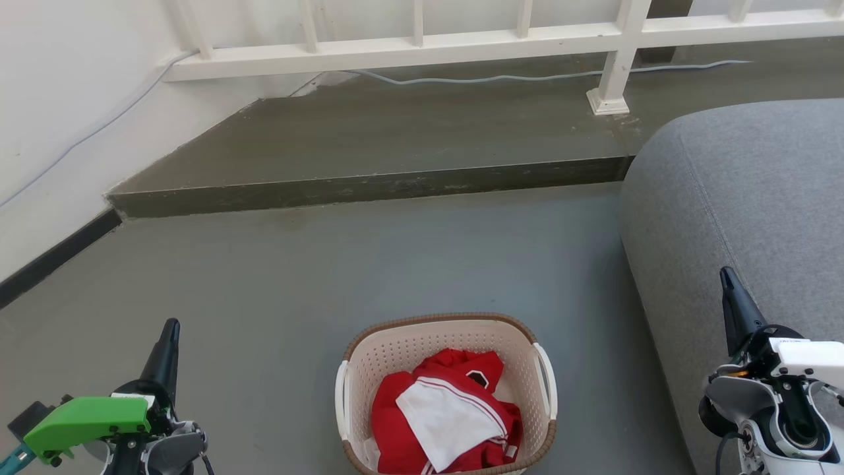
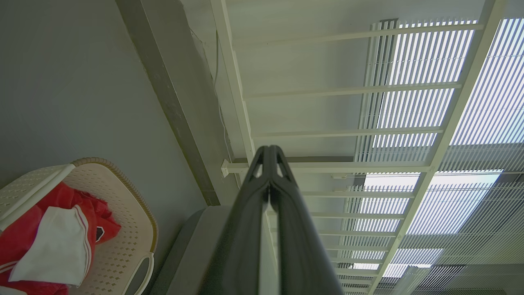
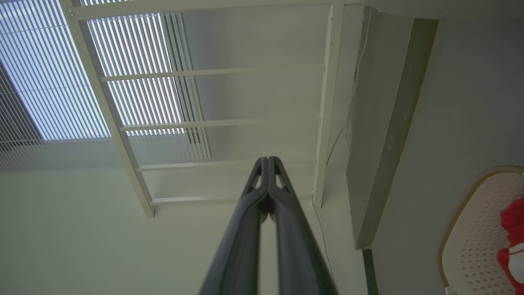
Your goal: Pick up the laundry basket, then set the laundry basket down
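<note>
Laundry basket (image 1: 403, 353) sits on the grey floor (image 1: 330, 277), low centre in my head view, with red-and-white clothing (image 1: 476, 377) heaped inside. Neither claw touches it. Left claw (image 1: 169, 340) hangs well off to its left, fingers pressed together with nothing between them. Right claw (image 1: 729, 285) stands off to its right, over the grey sofa (image 1: 745, 198), fingers likewise pressed together and empty. Beyond the basket I note a raised step (image 1: 369, 188) and a white railing (image 1: 422, 49).
</note>
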### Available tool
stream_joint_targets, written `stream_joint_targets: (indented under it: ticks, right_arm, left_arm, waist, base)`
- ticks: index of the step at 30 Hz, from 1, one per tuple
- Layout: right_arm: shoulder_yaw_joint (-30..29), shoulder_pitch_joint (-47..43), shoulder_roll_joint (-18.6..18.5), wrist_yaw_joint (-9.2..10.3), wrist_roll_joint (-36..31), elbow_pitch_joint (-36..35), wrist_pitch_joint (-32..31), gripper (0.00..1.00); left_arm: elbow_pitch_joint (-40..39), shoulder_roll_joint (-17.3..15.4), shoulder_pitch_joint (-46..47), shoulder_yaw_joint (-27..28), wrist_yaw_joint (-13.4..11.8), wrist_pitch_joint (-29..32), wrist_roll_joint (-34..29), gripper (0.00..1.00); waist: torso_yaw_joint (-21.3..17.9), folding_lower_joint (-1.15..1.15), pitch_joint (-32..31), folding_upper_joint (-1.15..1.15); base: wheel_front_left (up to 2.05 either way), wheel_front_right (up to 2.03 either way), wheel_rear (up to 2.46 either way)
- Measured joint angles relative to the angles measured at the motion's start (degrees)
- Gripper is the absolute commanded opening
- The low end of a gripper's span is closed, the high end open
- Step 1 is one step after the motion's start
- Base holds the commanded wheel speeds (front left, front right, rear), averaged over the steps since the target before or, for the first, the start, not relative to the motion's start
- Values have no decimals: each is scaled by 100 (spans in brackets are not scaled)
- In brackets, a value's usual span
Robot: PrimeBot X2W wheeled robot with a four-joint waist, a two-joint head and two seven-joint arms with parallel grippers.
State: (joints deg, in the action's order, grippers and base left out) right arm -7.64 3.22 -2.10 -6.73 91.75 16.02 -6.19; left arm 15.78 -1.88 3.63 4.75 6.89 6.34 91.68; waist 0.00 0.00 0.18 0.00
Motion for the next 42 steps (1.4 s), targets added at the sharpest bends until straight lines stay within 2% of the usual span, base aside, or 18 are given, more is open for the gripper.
stream_joint_targets:
  ticks: [42]
  right_arm:
    - [0,1,1,0,0,-1,0,0]
  left_arm:
    - [0,0,0,0,0,0,0,0]
  waist:
    - [0,0,0,0]
  base:
    - [0,0,0]
